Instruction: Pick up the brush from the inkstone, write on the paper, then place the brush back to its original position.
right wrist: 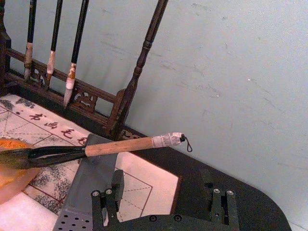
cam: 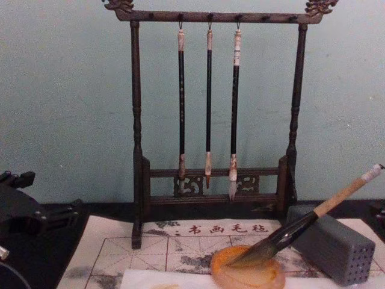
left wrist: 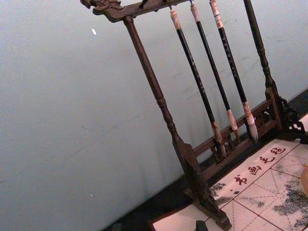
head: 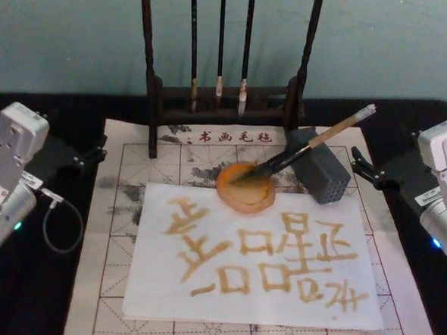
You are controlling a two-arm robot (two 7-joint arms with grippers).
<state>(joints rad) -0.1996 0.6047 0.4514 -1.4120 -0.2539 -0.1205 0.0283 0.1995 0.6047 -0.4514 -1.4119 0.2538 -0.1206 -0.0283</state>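
Note:
The brush lies slanted, its dark bristles in the round orange inkstone and its tan handle propped on a grey block. The whitish handle end points to the back right. The right wrist view shows the brush across the block, with its tip over the inkstone. The white paper in front of the inkstone bears several ochre characters. My left gripper is parked open at the left of the mat. My right gripper stands open at the right, empty, a little way from the brush's handle end.
A dark wooden rack with three thin black-handled brushes stands at the back against the pale wall. A gridded felt mat lies under the paper. A cable loop hangs by the left arm.

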